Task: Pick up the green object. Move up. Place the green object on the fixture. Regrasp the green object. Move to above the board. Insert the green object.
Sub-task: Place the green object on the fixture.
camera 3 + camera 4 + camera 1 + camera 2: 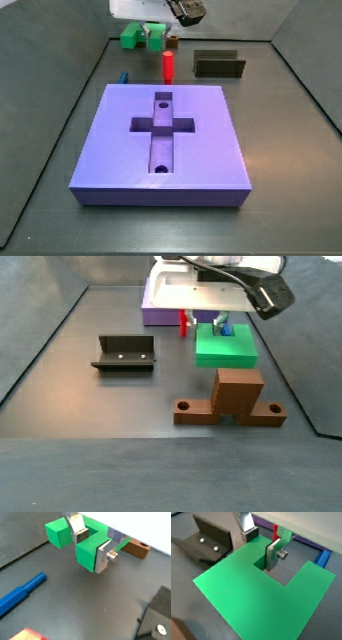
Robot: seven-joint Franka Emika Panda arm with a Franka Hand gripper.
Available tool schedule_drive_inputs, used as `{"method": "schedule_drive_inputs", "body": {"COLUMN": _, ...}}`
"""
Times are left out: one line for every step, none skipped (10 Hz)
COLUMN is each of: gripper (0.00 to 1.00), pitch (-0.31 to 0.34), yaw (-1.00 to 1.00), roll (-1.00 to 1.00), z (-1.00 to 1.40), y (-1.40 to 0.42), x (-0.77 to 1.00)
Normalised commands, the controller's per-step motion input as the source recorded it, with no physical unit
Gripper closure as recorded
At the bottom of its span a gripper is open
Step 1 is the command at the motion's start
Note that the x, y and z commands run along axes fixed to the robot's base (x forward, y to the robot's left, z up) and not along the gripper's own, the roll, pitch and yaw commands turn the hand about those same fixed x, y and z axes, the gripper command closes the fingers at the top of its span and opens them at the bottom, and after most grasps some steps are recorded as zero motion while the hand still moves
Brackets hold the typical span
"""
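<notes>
My gripper [91, 546] is shut on the green object [85, 556], a bright green blocky piece with a notch. One silver finger [272, 556] stands in the notch and the other finger [246, 533] is on the piece's outer side. The piece fills most of a wrist view [244, 597]. In both side views the gripper [214, 322] and the green object [227, 348] [140, 38] are raised clear of the floor. The dark fixture [124, 353] [221, 64] stands apart. The purple board [164, 140] lies flat with its cross recess open.
A brown upright block on a base [235, 397] [137, 548] stands close to the green piece. A red peg [168, 66] stands at the board's far edge. A blue piece [20, 594] [123, 77] lies on the floor nearby. Dark walls border the floor.
</notes>
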Motion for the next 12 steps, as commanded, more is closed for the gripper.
{"method": "schedule_drive_inputs", "body": {"gripper": 1.0, "pitch": 0.0, "yaw": -0.24, "roll": -1.0, "z": 0.38, "y": -0.05, "x": 0.3}}
{"method": "schedule_drive_inputs", "body": {"gripper": 1.0, "pitch": 0.0, "yaw": -0.2, "roll": -1.0, "z": 0.41, "y": -0.08, "x": 0.43}}
{"method": "schedule_drive_inputs", "body": {"gripper": 1.0, "pitch": 0.063, "yaw": -0.11, "roll": -1.0, "z": 0.28, "y": -0.05, "x": 0.63}}
{"method": "schedule_drive_inputs", "body": {"gripper": 1.0, "pitch": 0.131, "yaw": -0.07, "roll": -1.0, "z": 0.09, "y": -0.01, "x": 0.69}}
{"method": "schedule_drive_inputs", "body": {"gripper": 1.0, "pitch": 0.131, "yaw": -0.06, "roll": -1.0, "z": 0.09, "y": -0.01, "x": 0.69}}
{"method": "schedule_drive_inputs", "body": {"gripper": 1.0, "pitch": 0.14, "yaw": -0.03, "roll": -1.0, "z": 0.07, "y": -0.03, "x": 0.71}}
{"method": "schedule_drive_inputs", "body": {"gripper": 1.0, "pitch": 0.143, "yaw": -0.01, "roll": -1.0, "z": 0.07, "y": -0.04, "x": 0.72}}
{"method": "schedule_drive_inputs", "body": {"gripper": 1.0, "pitch": 0.131, "yaw": 0.0, "roll": -1.0, "z": 0.06, "y": -0.03, "x": 0.69}}
{"method": "schedule_drive_inputs", "body": {"gripper": 1.0, "pitch": 0.097, "yaw": 0.0, "roll": -1.0, "z": 0.05, "y": -0.03, "x": 0.62}}
{"method": "schedule_drive_inputs", "body": {"gripper": 1.0, "pitch": 0.086, "yaw": 0.04, "roll": -1.0, "z": 0.05, "y": -0.05, "x": 0.56}}
{"method": "schedule_drive_inputs", "body": {"gripper": 1.0, "pitch": 0.069, "yaw": 0.1, "roll": -1.0, "z": 0.05, "y": -0.07, "x": 0.48}}
{"method": "schedule_drive_inputs", "body": {"gripper": 1.0, "pitch": 0.066, "yaw": 0.1, "roll": -1.0, "z": 0.05, "y": -0.07, "x": 0.47}}
